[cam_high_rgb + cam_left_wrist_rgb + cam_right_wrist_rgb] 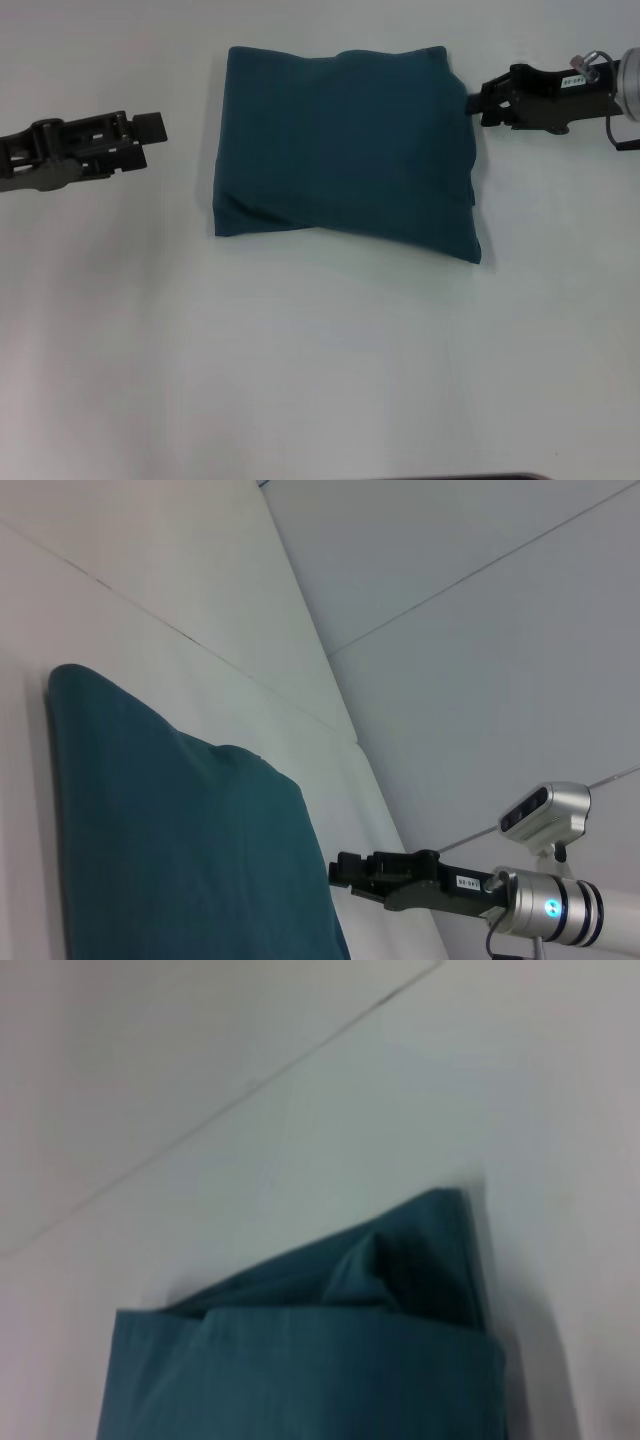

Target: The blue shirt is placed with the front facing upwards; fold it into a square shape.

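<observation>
One folded blue shirt [345, 150] on table [300, 370]

Lab-like test room suggested: bare white table [320, 380], plain white panelled walls [480, 630] seen behind

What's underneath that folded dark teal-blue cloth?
The white table lies under the dark teal-blue folded cotton shirt. Layered folds show at one corner; anything tucked inside is covered.

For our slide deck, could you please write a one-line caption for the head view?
Blue shirt folded into a rough square on the white table, left gripper and right gripper flanking it.
</observation>
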You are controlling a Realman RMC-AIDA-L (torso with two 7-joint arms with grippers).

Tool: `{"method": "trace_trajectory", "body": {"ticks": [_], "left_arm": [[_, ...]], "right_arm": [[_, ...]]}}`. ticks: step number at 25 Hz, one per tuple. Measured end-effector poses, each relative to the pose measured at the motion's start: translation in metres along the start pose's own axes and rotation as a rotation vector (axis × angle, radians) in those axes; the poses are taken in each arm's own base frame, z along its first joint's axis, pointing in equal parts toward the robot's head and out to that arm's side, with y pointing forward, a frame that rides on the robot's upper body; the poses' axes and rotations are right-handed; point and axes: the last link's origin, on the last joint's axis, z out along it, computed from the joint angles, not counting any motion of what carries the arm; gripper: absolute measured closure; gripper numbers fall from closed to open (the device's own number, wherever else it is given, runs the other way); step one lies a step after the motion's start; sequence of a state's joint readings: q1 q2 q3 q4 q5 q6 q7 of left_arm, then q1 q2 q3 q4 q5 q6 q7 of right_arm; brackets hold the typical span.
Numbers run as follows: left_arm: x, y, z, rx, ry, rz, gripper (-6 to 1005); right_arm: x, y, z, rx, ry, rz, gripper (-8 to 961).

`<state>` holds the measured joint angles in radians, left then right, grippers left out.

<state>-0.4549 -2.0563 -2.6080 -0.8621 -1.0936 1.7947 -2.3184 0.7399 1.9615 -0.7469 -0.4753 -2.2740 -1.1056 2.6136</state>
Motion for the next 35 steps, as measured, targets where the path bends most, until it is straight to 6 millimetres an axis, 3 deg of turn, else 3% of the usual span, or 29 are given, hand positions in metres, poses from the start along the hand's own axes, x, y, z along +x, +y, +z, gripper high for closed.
{"method": "trace_trajectory", "body": {"ticks": [5,11,14,24,35], "left_arm": [[0.001,0.001,0.001,-0.003,-0.001,0.002,63],[0.0,0.0,0.001,0.001,0.005,-0.001,63],[0.0,-0.001,0.0,0.005,0.009,-0.003,63],[0.0,-0.001,0.001,0.002,0.008,-0.005,63],[0.0,-0.001,0.002,0.002,0.007,-0.004,62]], "right_arm": [[0.001,0.0,0.005,0.002,-0.016,0.009,714],[0.0,0.0,0.007,0.014,-0.027,0.009,455],[0.001,-0.003,0.009,0.02,-0.043,0.023,279],[0.008,-0.003,0.022,0.037,-0.059,0.05,288],[0.005,0.0,0.022,0.015,-0.087,0.078,298]]}}
